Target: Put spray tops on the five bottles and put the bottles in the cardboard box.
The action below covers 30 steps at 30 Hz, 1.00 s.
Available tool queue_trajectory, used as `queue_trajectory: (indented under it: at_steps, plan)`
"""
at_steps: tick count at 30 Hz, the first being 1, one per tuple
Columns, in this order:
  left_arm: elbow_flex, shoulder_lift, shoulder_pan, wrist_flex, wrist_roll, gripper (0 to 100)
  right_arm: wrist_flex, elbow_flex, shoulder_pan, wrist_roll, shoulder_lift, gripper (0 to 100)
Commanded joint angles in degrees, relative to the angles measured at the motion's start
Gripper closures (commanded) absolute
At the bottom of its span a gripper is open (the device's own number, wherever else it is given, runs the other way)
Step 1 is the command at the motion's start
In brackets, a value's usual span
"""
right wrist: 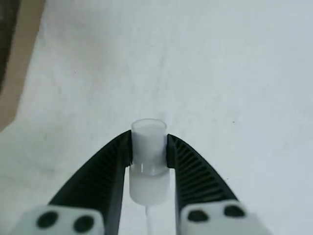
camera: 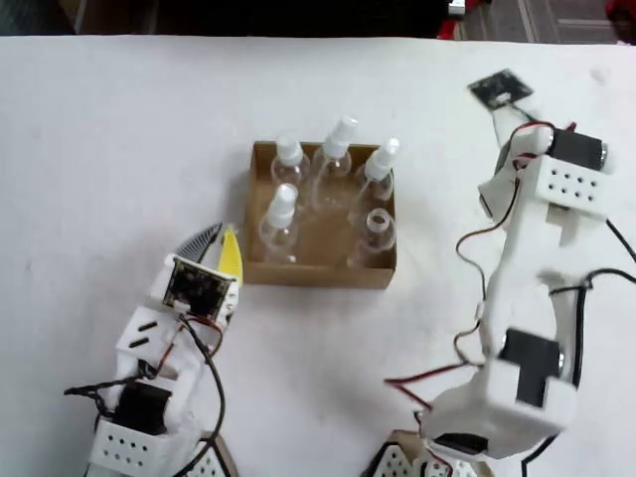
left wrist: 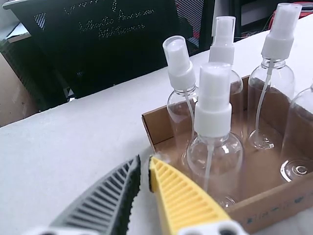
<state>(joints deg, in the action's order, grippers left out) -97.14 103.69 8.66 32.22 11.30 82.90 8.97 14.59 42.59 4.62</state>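
The cardboard box (camera: 318, 273) stands mid-table with several clear bottles upright inside. Those at the back (camera: 338, 149) and front left (camera: 280, 214) wear white spray tops. The front-right bottle (camera: 378, 231) has an open neck. My left gripper (camera: 224, 241) rests shut and empty on the table just left of the box, its grey and yellow fingertips (left wrist: 156, 169) close to the nearest capped bottle (left wrist: 213, 132). My right gripper (right wrist: 149, 139) is shut on a white spray top (right wrist: 148, 128), tube hanging down, above bare table. The right arm (camera: 542, 199) stands to the right of the box.
White table stretches wide to the left of the box and between the two arms. Its far edge (camera: 298, 36) meets a dark room with a black chair (left wrist: 112, 39). Red and black cables (camera: 477, 298) hang along the right arm.
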Motion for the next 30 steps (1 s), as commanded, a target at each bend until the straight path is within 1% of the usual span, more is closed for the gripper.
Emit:
queue_trajectory:
  at_steps: [1, 6, 8, 15, 19, 22, 24, 26, 28, 30]
  plan:
    - [0.2, 1.0, 0.2, -0.2, 0.7, 97, 4.0, 2.0, -4.3, -6.9, -10.8, 98.3]
    - [0.2, 1.0, 0.2, -0.2, 0.7, 97, 9.3, 1.9, -12.4, -8.2, -17.2, 98.3]
    - [0.2, 1.0, 0.2, -0.2, 0.7, 97, 9.6, 1.9, -14.3, -8.2, -19.1, 98.3]
    - [0.2, 1.0, 0.2, -0.2, 0.7, 97, 7.8, 2.0, -17.0, -8.3, -28.6, 98.3]
    - [0.2, 1.0, 0.2, -0.2, 0.7, 97, 6.9, 2.0, -20.5, -8.3, -34.7, 98.3]
    - [0.2, 1.0, 0.2, -0.2, 0.7, 97, 3.6, 2.0, -22.8, -8.6, -38.4, 98.3]
    - [0.2, 1.0, 0.2, -0.2, 0.7, 97, 0.0, 1.9, -23.2, -14.2, -39.7, 98.3]
    - [0.2, 1.0, 0.2, -0.2, 0.7, 97, -3.9, 1.2, -23.0, -22.9, -40.3, 98.3]
    - [0.2, 1.0, 0.2, -0.2, 0.7, 97, -8.6, -1.2, -23.3, -30.1, -40.8, 98.3]
    - [0.2, 1.0, 0.2, -0.2, 0.7, 97, -13.2, -4.0, -23.5, -33.3, -41.4, 98.3]
